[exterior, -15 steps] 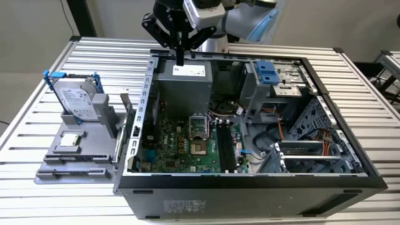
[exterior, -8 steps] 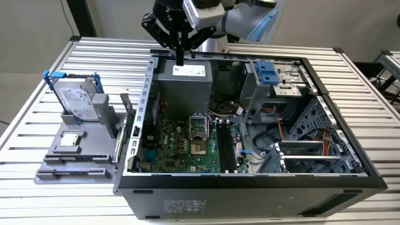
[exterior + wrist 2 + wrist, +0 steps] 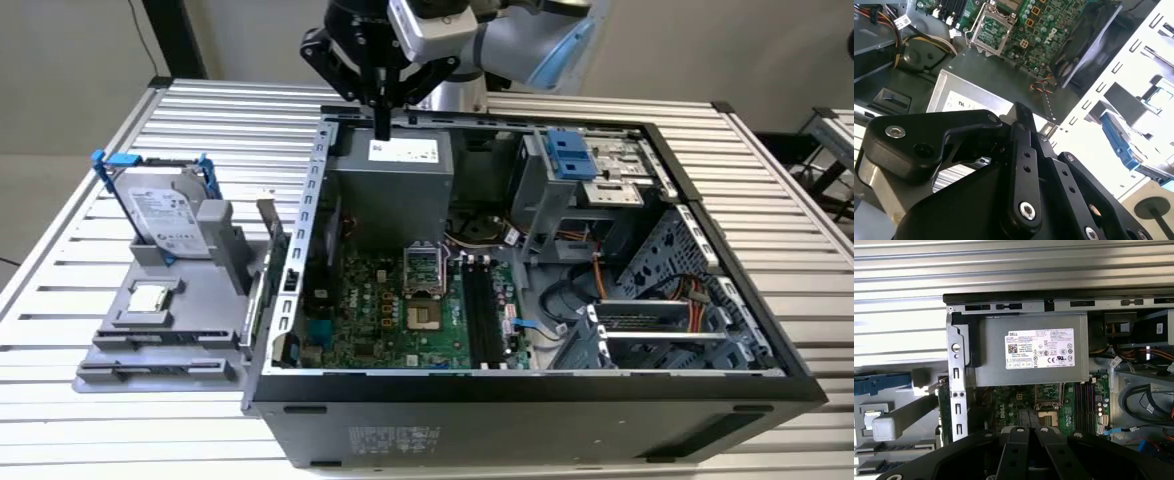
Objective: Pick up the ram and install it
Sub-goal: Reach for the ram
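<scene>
Nearest me in the exterior view, the open computer case (image 3: 534, 400) lies on its side on the slatted bench (image 3: 107, 430). Inside it I see the green motherboard (image 3: 387, 310), with its black memory slots (image 3: 483, 320) just beside the processor socket (image 3: 422, 270). At the exterior view's left a grey fixture (image 3: 200, 340) sits against the case. A hard drive (image 3: 167, 215) in a blue frame stands upright at the fixture's far end.

I cannot pick out the ram for certain. In the first wrist view a bluish strip (image 3: 889, 466) lies in a groove of that fixture, and that is the likeliest candidate I can see.

Farther back the grey power supply (image 3: 394, 180) fills the case's far corner. Above its far edge hangs the claw (image 3: 383, 130), fingers pointing straight down and pressed together. I see nothing between them in either the exterior view or the second wrist view.
</scene>
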Available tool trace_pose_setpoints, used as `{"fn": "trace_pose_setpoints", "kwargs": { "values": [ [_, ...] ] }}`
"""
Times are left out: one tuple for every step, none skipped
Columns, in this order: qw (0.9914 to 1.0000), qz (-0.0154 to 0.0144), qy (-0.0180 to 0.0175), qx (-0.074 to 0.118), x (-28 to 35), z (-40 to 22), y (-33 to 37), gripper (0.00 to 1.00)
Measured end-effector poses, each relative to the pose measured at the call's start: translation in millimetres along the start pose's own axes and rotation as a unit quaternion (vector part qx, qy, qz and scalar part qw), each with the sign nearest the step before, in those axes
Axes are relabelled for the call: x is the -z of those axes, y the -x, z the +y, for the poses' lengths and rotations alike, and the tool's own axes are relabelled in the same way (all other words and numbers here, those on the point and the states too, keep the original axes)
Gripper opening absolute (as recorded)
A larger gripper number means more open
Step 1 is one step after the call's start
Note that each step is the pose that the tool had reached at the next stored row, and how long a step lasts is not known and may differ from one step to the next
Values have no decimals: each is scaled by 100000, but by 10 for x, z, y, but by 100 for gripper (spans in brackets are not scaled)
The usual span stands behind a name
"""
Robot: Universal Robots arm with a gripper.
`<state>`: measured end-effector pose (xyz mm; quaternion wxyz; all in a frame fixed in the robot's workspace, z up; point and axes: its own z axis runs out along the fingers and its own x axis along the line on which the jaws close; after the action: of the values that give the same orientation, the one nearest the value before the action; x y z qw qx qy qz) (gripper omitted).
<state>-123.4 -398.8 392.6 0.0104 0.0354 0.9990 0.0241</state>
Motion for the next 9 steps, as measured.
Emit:
{"fn": "trace_pose_setpoints", "kwargs": {
  "values": [
    [100000, 3, -6, 1, 1, 0, -7, 0],
    [100000, -1, 0, 4, 0, -1, -15, 0],
    [100000, 2, -2, 3, 1, -1, -23, 0],
    [100000, 3, -6, 3, 1, -2, -31, 0],
    [100000, 4, -4, 3, 1, -2, -38, 0],
    [100000, 3, -5, 5, 1, -2, -47, 0],
    [100000, 5, -8, 2, 2, -3, -58, 0],
    [100000, 5, -8, 4, 2, -4, -69, 0],
    [100000, 0, -2, 3, 2, -4, -82, 0]
  ]
}}
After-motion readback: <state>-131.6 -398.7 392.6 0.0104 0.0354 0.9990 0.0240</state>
